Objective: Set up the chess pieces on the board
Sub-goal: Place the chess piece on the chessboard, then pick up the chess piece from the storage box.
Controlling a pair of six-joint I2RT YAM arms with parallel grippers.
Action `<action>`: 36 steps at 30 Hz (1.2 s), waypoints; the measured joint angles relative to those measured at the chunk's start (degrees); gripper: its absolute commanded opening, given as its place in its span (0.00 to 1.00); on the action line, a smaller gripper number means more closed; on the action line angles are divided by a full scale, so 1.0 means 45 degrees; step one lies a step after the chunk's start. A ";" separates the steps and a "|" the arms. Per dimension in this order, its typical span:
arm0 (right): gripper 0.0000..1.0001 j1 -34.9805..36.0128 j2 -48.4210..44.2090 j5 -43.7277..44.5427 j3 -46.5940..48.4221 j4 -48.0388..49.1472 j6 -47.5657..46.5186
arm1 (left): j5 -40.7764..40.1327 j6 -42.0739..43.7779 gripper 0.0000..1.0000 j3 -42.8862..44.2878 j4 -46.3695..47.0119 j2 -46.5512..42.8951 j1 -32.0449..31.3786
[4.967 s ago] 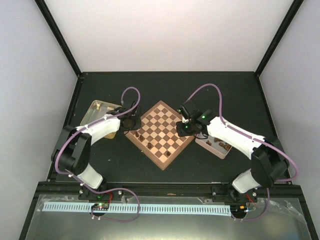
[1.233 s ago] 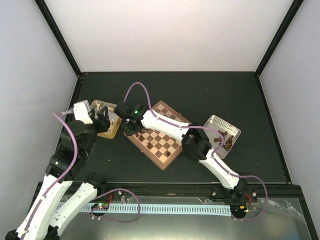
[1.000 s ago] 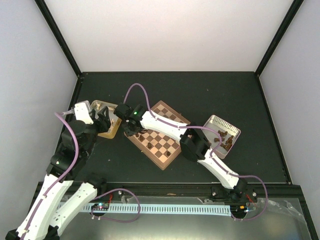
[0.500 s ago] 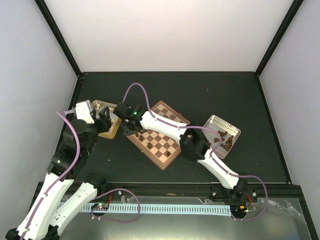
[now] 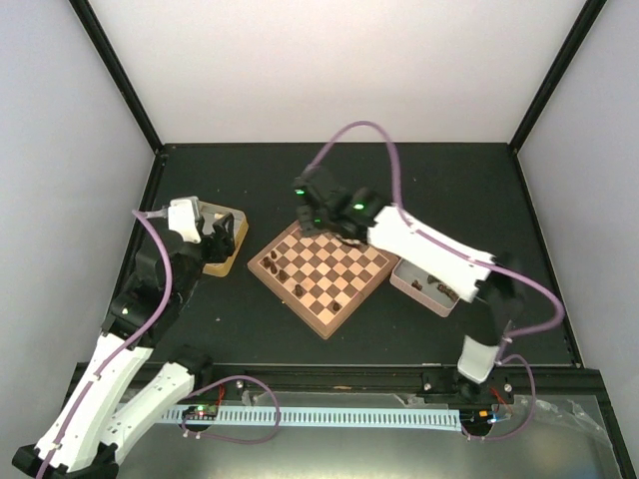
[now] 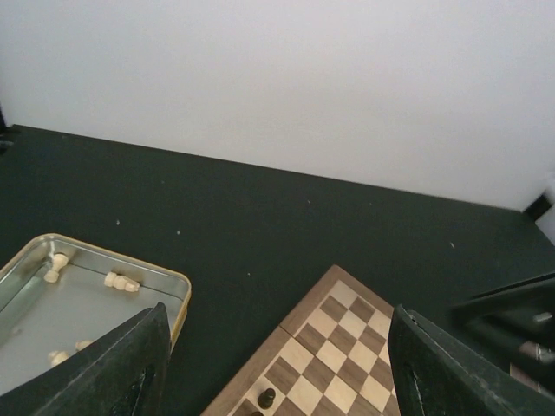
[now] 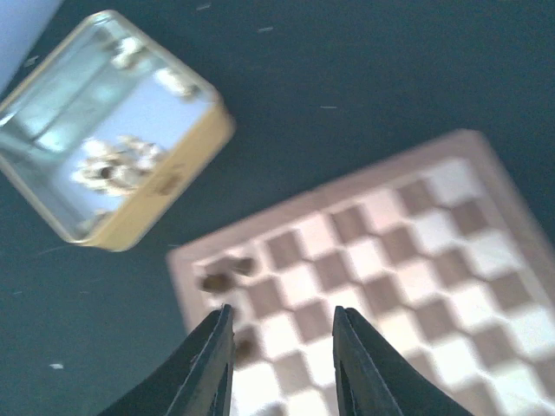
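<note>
Matte black counter (image 5: pixel 429 190) inside plain white walls (image 5: pixel 339 70). The square wooden board (image 5: pixel 321 331), tan-and-brown checks, sits mid-counter; a few tiny dark chess pieces (image 5: pixel 272 265) stand at its left corner. A shiny gold tray (image 5: pixel 222 267) lies beside that corner. The left pincer (image 6: pixel 277 364) and right pincer (image 7: pixel 282 364) both gape, empty.

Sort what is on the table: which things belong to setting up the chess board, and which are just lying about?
Belongs to the job:
- the board
- the dark chess pieces already standing on it
- more dark pieces waiting in the pink tray
- the gold tray
- the pale pieces inside it

Just lying about:
- nothing
</note>
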 measured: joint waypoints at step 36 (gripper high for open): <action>0.20 -1.0802 -0.4590 -0.0029 -1.2531 0.3657 0.1214 | 0.2239 0.0787 0.76 -0.0010 0.1234 0.1287 0.0049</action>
